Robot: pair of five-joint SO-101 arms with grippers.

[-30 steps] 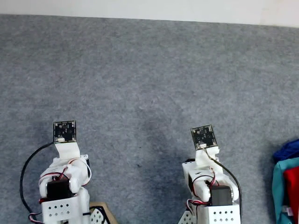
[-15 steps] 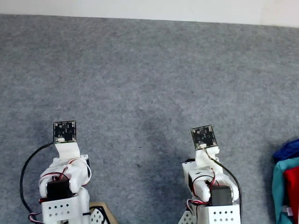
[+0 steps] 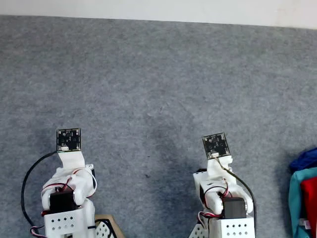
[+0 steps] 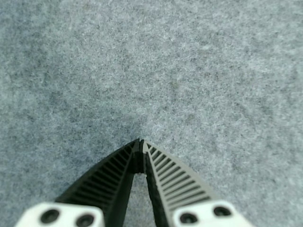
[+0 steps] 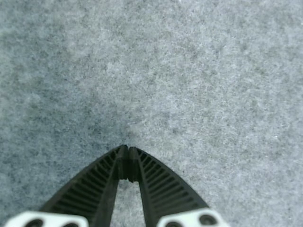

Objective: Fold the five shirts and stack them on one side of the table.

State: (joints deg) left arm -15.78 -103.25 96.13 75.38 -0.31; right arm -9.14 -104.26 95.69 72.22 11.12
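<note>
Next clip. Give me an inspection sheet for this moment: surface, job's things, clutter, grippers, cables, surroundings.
Surface: grey felt table, flat.
Job's things: shirts piled at one table edge, with blue, teal and red cloth showing; count and folding cannot be told.
Clutter: tan board corner by one arm's base.
Grippers: left gripper shut, holding nothing, over the felt; right gripper the same.
Cables: black cable loops beside one arm; second black cable runs along the other arm.
Surroundings: pale wall strip beyond the far edge.
</note>
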